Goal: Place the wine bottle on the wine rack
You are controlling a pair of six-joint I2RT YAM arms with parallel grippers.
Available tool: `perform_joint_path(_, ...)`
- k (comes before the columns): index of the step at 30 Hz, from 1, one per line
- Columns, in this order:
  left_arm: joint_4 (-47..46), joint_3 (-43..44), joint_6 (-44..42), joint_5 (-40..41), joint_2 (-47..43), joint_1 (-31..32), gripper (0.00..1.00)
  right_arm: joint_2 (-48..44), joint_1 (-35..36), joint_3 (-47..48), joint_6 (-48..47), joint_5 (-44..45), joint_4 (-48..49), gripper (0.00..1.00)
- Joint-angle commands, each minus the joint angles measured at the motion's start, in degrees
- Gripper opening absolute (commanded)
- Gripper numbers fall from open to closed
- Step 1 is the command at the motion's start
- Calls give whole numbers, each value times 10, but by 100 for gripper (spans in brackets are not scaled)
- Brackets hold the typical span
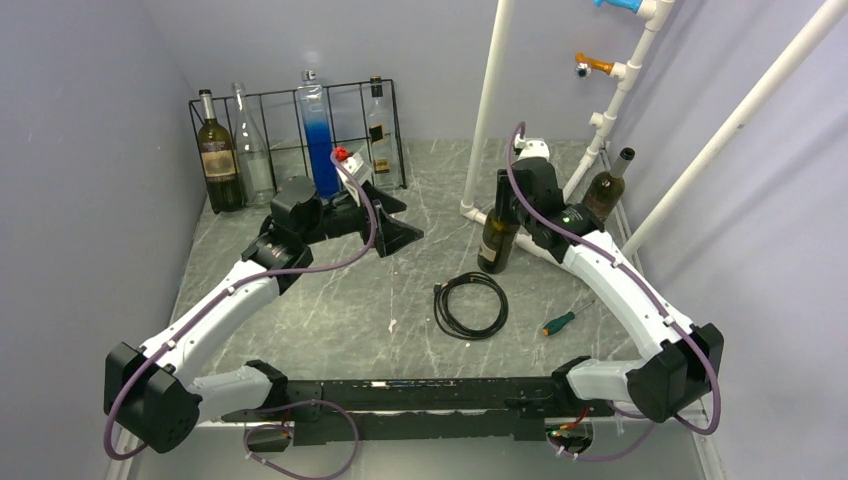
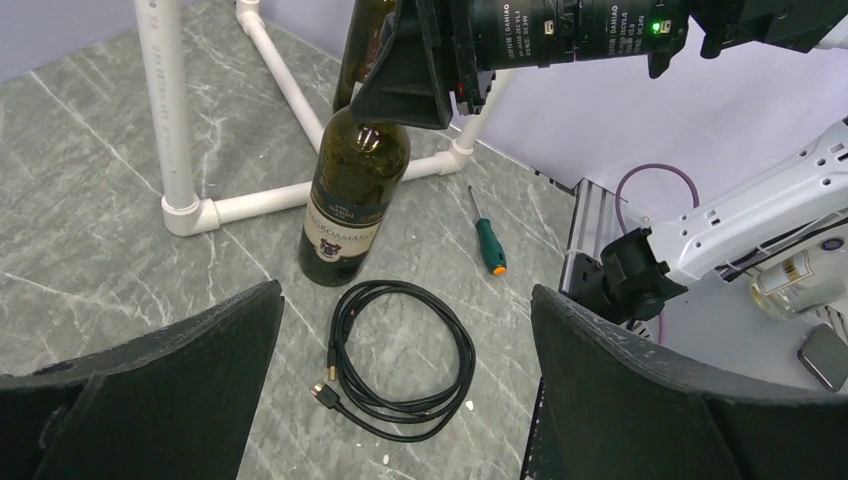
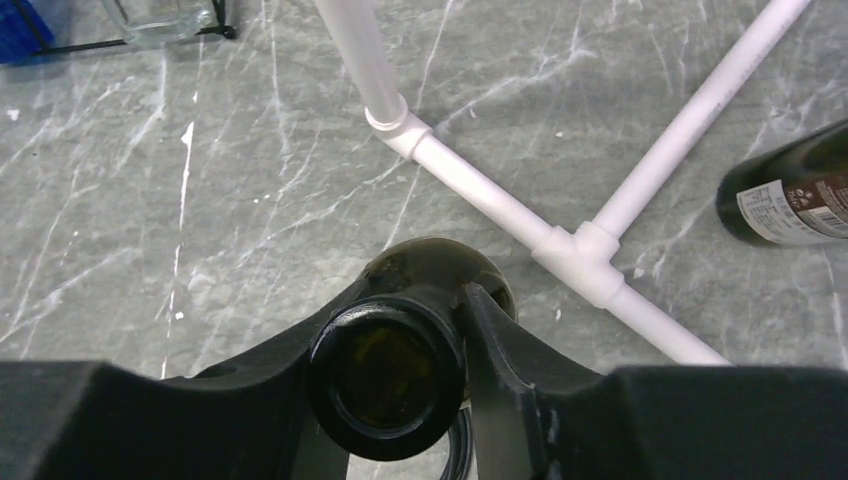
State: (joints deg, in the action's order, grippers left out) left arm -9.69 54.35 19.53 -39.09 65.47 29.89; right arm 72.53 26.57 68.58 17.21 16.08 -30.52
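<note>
Right claw [image 3: 410, 300] clasping wine bottle [image 2: 355, 195], pipe frame [image 2: 175, 110] beside, cable [image 2: 400, 360] nearby

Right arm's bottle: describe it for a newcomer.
Find the white pipe frame on the right. By the foot of its inner post stands a dark green glass wine bottle. Unlike the dark brown glass bottle farther right, its neck sits in the right gripper.

wine rack [image 1: 280, 93] back-left; wine bottle [image 1: 497, 240] right of centre; cable [image 1: 470, 305] just before it
</note>
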Motion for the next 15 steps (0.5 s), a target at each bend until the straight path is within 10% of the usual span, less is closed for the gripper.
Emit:
perform_joint_path(1,3,28,-13,8,-6,4,99,-21,9,-14,-4,28,-6,37)
perform_joint_path(15,-11,20,3,21,10,4,99,-103,9,-14,3,-13,16,2)
